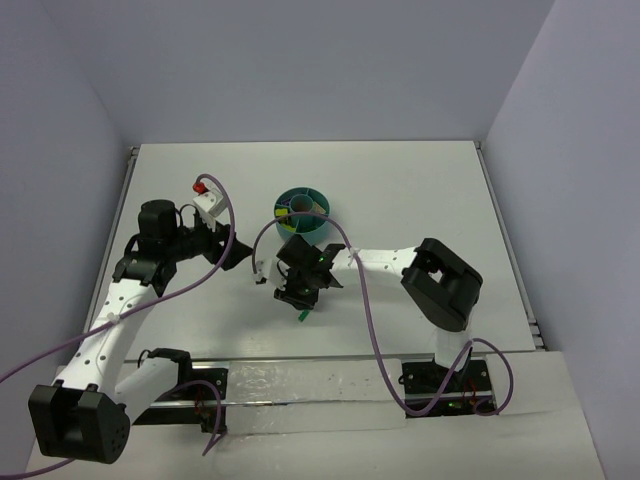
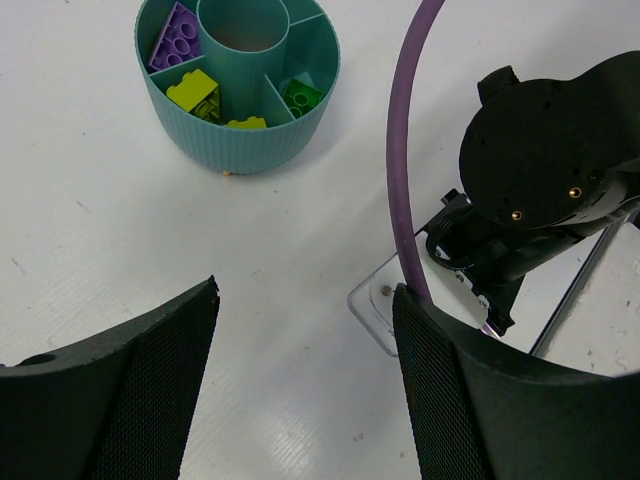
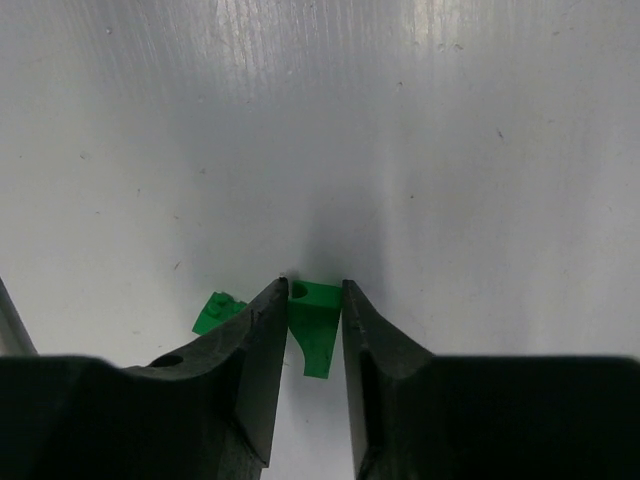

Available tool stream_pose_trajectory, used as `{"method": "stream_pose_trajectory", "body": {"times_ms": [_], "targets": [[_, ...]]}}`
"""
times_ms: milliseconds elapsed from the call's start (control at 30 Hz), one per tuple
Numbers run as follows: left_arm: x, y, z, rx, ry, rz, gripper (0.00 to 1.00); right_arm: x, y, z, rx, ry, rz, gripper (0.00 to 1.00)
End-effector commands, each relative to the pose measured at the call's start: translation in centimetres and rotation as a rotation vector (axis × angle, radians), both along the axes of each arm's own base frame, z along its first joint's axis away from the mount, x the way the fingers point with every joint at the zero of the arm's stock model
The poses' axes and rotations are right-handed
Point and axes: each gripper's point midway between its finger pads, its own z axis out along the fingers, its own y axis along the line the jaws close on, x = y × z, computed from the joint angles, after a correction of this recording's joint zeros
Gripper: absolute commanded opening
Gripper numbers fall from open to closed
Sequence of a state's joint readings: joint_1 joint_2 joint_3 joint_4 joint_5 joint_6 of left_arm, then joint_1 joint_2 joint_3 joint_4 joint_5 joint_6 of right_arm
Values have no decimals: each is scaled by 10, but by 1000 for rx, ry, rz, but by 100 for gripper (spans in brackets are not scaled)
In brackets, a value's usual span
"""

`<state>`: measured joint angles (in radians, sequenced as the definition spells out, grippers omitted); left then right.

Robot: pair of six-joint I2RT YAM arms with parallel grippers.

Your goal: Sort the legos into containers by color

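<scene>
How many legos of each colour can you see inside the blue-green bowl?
Purple brick: 1
Lime-yellow bricks: 2
Dark green brick: 1
Total showing in the bowl: 4

White bench (image 1: 430, 200): round teal plastic divided bowl (image 2: 240, 140) sits on it. Green plastic brick (image 3: 316, 330) and smaller green plastic piece (image 3: 216, 312) lie just beside each other, apart from bowl.

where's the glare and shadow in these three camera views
Top external: even light, glare on the glossy strip at the near edge. Left wrist: teal bowl sharp, faint table sheen. Right wrist: streaky glare up top, soft shadow around the green brick.
</scene>
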<state>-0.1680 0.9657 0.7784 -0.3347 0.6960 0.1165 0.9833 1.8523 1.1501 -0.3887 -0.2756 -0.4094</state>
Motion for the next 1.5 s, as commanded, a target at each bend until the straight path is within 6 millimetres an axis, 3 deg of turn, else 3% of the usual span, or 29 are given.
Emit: {"method": "stream_pose_trajectory", "body": {"times_ms": [0, 167, 467, 767, 1167, 1467], "targets": [[-2, -5, 10, -23, -34, -30, 77, 0, -8, -4, -18, 6, -15, 30], [0, -5, 10, -23, -38, -32, 77, 0, -9, 4, -3, 3, -18, 11], [-2, -6, 11, -28, -38, -37, 78, 15, -1, 45, 97, -10, -68, 0], [-6, -7, 20, -51, -61, -39, 78, 47, 2, 98, 203, -68, -133, 0], [-6, -7, 26, -57, -63, -32, 79, 68, 4, 129, 258, -110, -168, 0], [-4, -7, 28, -53, -67, -36, 79, 105, 0, 146, 312, -147, -273, 0]]}}
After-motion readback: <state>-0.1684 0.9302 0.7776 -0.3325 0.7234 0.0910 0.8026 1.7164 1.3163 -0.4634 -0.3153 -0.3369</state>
